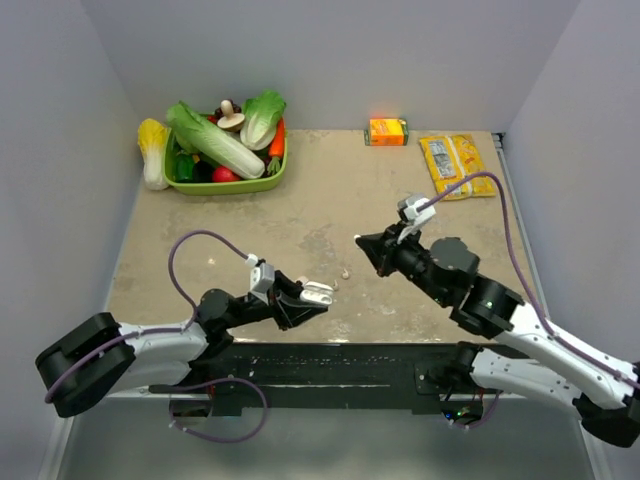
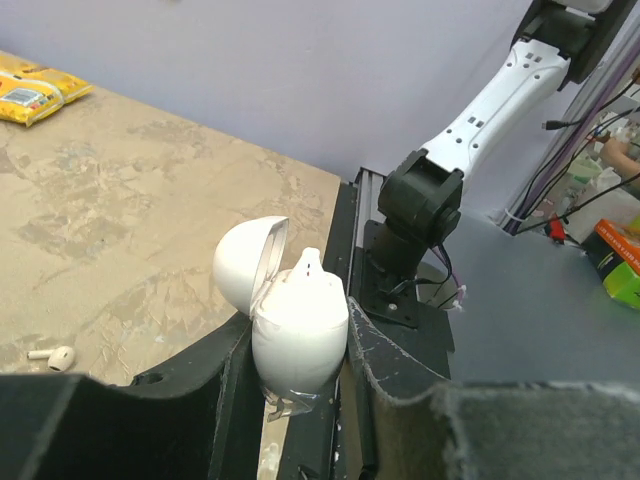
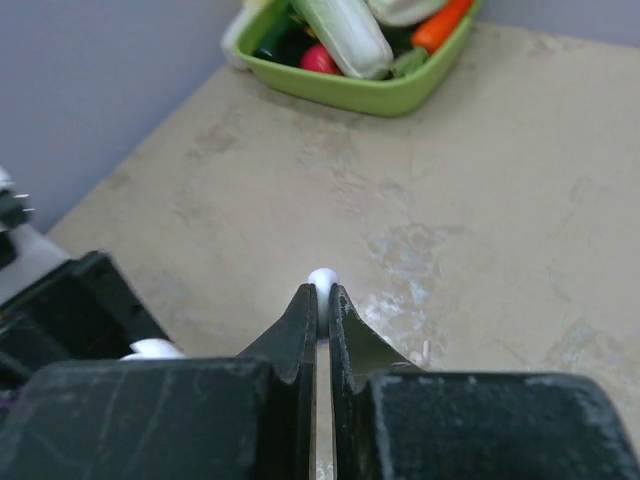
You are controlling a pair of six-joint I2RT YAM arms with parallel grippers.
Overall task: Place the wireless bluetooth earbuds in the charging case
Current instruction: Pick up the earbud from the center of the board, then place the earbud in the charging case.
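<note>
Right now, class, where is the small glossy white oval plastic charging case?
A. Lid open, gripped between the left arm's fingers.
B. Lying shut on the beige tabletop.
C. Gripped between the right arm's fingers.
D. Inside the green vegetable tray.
A: in the left wrist view the small glossy white oval plastic charging case sits clamped between the left arm's black fingers, its lid hinged open.

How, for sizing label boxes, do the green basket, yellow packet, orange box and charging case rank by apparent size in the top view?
Largest to smallest:
1. green basket
2. yellow packet
3. orange box
4. charging case, clearly smallest
</note>
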